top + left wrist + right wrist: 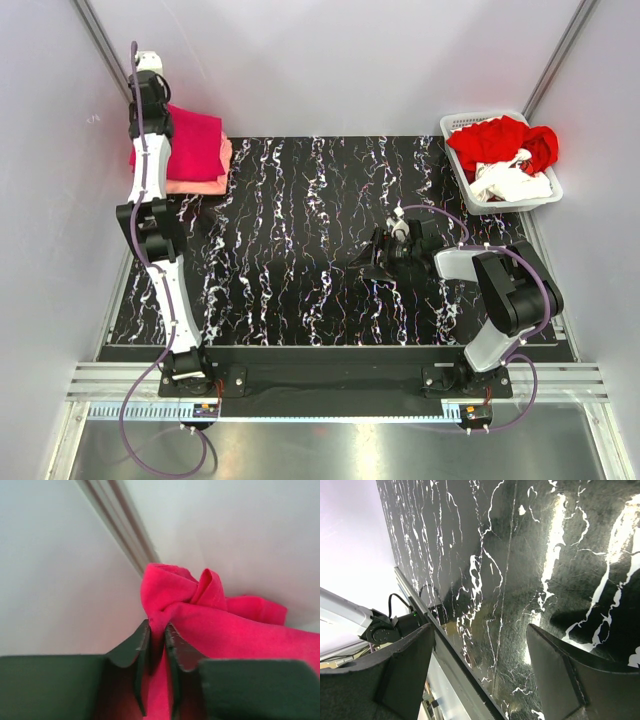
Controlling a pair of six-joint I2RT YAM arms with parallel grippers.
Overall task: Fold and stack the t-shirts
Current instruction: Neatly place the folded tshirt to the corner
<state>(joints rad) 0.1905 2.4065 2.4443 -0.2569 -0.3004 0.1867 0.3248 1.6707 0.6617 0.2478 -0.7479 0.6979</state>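
Starting on the left, my left gripper (156, 630) is up at the far-left corner of the black marbled mat (300, 200), and on the wrist view I see its jaws just starting to open on a bunched fold of the magenta t-shirt (195, 145). That shirt lies on top of the salmon-pink t-shirt (205, 183), both stacked on that same far-left corner, hard by the wall. Moving across, my right gripper (479, 630) hangs low over the mat right of its centre, jaws wide apart with nothing but mat between them. Off the mat's far-right corner sits the white basket (455, 130), holding the red t-shirt (495, 140) and the white t-shirt (515, 182), crumpled together.
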